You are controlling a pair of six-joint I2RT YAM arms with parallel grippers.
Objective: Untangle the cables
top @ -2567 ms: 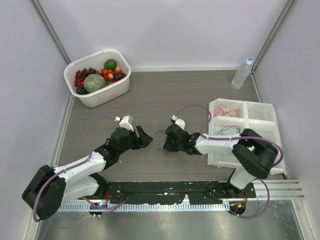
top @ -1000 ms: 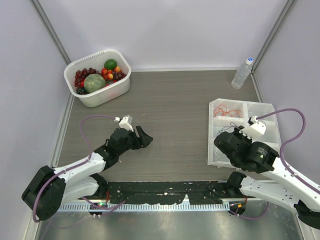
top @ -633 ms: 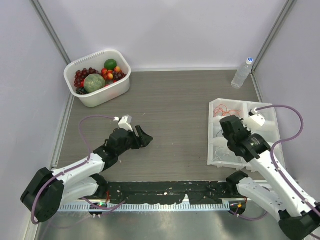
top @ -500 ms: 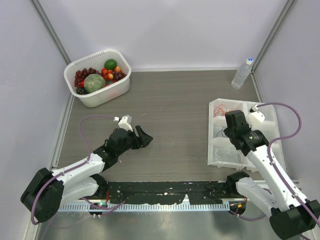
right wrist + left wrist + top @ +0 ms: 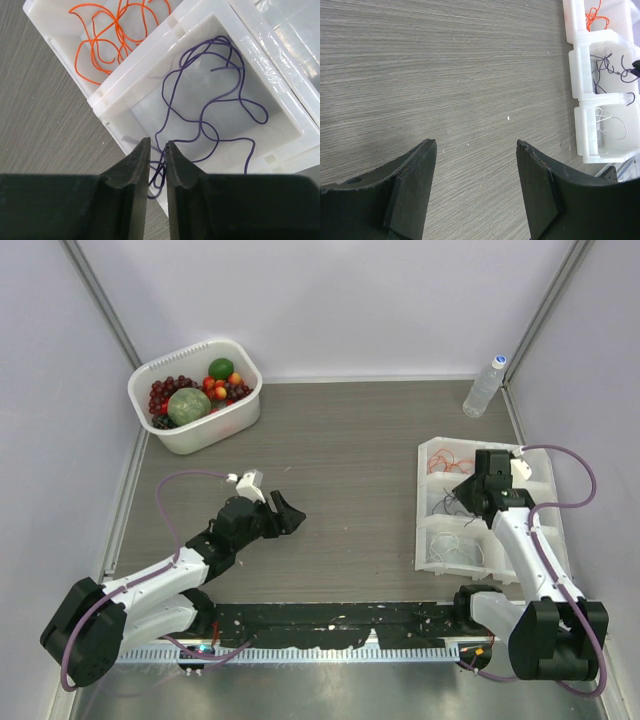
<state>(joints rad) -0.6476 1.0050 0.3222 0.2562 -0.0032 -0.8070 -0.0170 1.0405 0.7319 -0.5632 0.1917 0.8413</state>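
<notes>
Your right fingers (image 5: 158, 142) hang over the white plastic divided tray (image 5: 107, 102), which sits at the 3 o'clock side of the grey wood-grain desk (image 5: 445, 60). They stand almost together, leaving only a narrow slit. A strand of the thin purple wire (image 5: 202, 120) runs down through that slit, and you cannot tell from the wrist view whether it is pinched or merely passing between them. The rest of that purple wire lies in loose loops in the middle compartment on the tray's 9 o'clock side. The thin orange wire (image 5: 107, 30) is coiled in the neighbouring compartment toward 12 o'clock, and the thin white wire (image 5: 605, 120) lies in the one toward 6 o'clock (each colour has its own cell). Your left fingers (image 5: 476, 145) are spread wide, holding nothing, low over the desk at about 8 o'clock. A white plastic tub of fruit (image 5: 215, 430) stands at 10 o'clock, and a clear water bottle (image 5: 484, 387) at 1 o'clock.
</notes>
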